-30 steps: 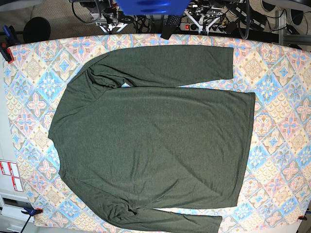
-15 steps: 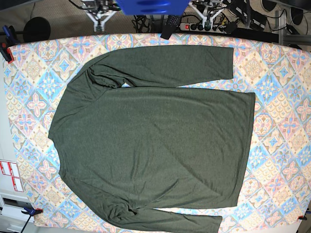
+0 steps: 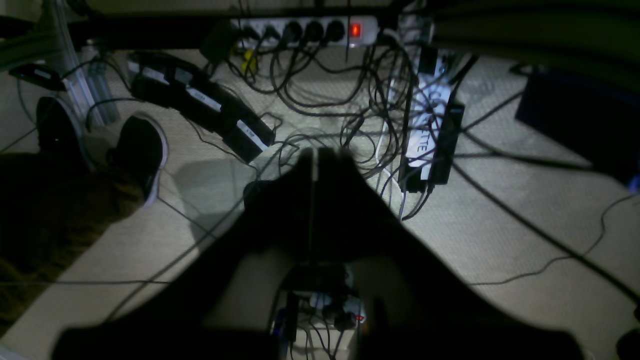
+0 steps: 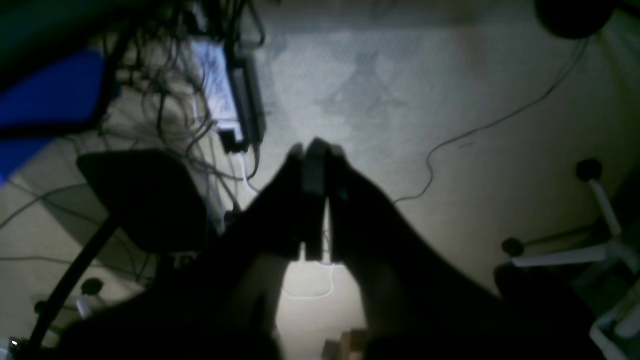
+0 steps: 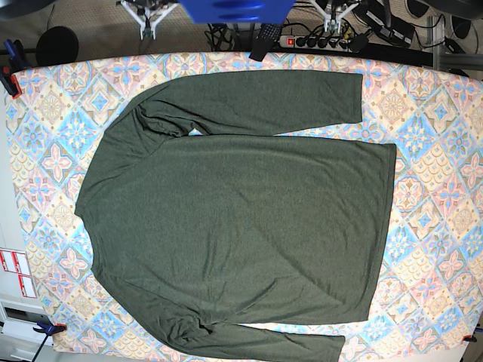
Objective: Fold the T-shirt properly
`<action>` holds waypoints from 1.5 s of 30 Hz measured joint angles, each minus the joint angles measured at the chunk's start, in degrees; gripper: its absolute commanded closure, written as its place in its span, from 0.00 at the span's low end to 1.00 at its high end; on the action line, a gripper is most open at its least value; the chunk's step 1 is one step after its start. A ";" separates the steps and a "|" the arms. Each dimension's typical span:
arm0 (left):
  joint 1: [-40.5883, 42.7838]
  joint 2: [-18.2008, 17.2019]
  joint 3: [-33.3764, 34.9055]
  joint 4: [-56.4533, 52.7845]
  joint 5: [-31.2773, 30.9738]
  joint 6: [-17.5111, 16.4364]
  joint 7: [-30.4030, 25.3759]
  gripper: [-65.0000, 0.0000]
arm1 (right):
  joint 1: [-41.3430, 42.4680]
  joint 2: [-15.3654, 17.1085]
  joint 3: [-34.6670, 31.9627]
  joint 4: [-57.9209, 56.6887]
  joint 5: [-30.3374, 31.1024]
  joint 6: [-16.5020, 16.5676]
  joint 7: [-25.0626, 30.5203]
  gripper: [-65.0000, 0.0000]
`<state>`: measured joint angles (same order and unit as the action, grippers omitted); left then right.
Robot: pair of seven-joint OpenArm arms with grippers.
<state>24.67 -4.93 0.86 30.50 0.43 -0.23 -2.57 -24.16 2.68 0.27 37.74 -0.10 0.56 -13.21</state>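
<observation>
Arms withdrawn; T-shirt (image 5: 234, 211) flat, claws elsewhere

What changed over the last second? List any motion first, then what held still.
Only the metal arm hardware at the top edge of the base view moved: it drew up and back, out of the picture, leaving small parts visible. Nothing was gripped or released. The dark olive-green long-sleeved T-shirt stayed spread flat on the patterned tablecloth, and the left gripper and right gripper stayed shut, over the floor.

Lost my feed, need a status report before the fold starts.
Left gripper shut, right gripper shut, both empty, off the table. T-shirt flat on patterned cloth, unfolded. Nothing on it.
</observation>
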 measured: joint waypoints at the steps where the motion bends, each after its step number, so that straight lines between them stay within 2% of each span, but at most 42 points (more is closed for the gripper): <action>1: 0.74 -0.02 0.00 0.85 0.00 0.02 0.09 1.00 | -0.72 -0.09 0.00 0.87 0.00 0.04 -0.02 1.00; 12: 11.23 -2.56 0.02 19.12 0.02 -0.17 -0.04 1.00 | -9.05 1.49 0.22 14.78 0.04 -0.17 -0.09 1.00; 18: 16.55 -3.06 0.00 28.22 -0.02 0.02 0.22 1.00 | -13.66 1.18 7.74 25.18 0.00 0.13 -0.17 1.00; 22: 19.89 -2.99 0.02 34.14 -0.02 -0.04 0.15 1.00 | -15.19 1.79 9.70 30.49 0.04 -0.07 -0.09 1.00; 41: 31.76 -3.02 0.00 58.40 -0.02 0.00 0.55 1.00 | -27.21 1.42 9.09 54.01 0.00 0.07 -1.01 1.00; 43: 32.33 -3.04 0.00 59.60 -0.07 0.00 0.57 1.00 | -27.78 1.49 7.76 56.65 0.02 -0.07 -1.84 1.00; 45: 32.30 -3.02 0.00 59.74 -0.04 0.00 0.61 1.00 | -27.93 1.44 6.51 60.22 0.22 0.57 -5.99 1.00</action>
<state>56.97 -7.94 0.86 90.24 0.38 -0.23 -1.96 -52.10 4.12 6.79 97.95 0.12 1.13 -19.20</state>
